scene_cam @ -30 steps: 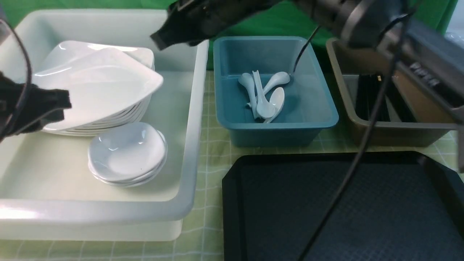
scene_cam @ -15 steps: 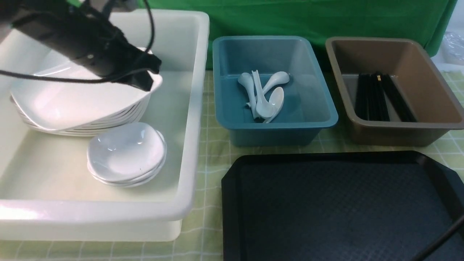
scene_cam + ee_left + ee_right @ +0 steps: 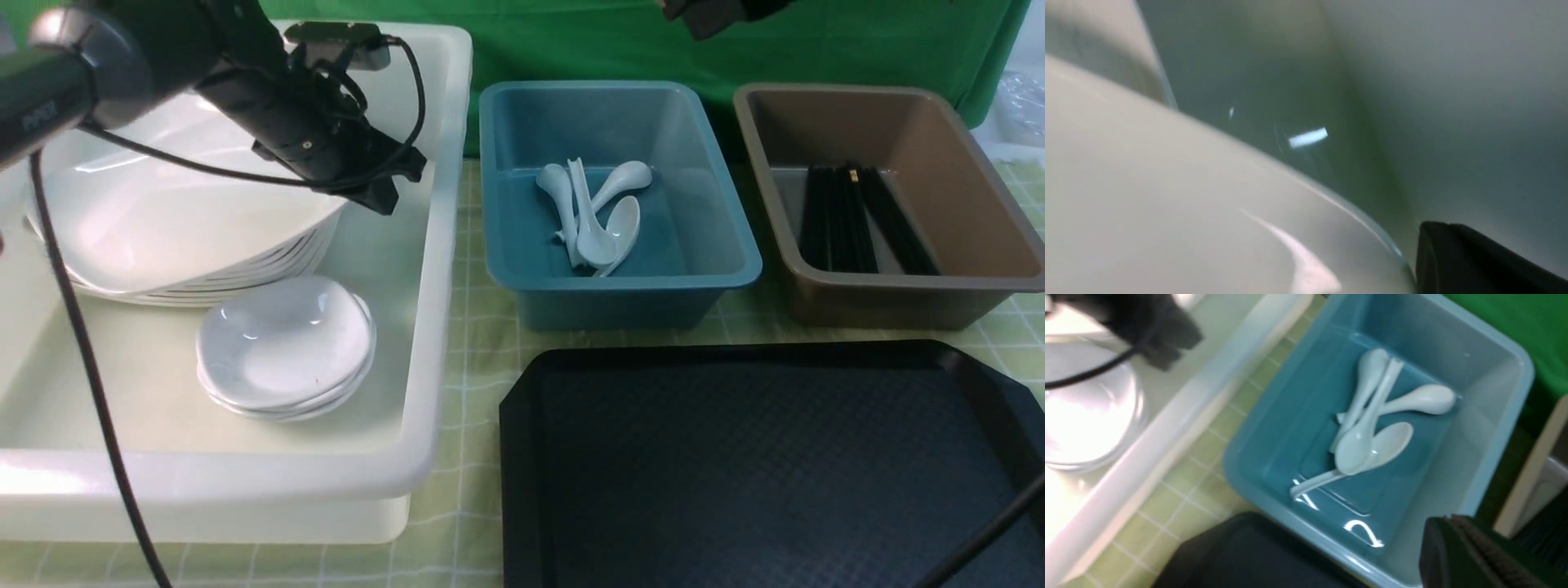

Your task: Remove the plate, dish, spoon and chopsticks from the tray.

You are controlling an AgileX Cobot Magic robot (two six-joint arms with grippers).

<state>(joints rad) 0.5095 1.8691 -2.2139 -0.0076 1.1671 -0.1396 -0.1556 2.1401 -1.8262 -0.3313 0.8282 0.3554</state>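
A green cloth backdrop (image 3: 571,49) is hung across the whole far edge, and the table is covered in a pale green checked tablecloth (image 3: 473,359); soft overhead light is reflected as glare, something whitish is glimpsed at the far right corner

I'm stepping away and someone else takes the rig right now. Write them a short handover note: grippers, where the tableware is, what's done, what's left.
Left gripper: shut, holding nothing, above the white tub beside the plate stack.
Right gripper: shut, empty, raised above the teal tub.
Plate: on top of the stack in the white tub; small dishes stacked in front of it.
Spoons: in the teal tub.
Chopsticks: in the brown tub.
Tray: nothing on the part in view.
Done: all four kinds are off the tray.
Left: apparently straightening the top plate on the stack, then parking the arms.
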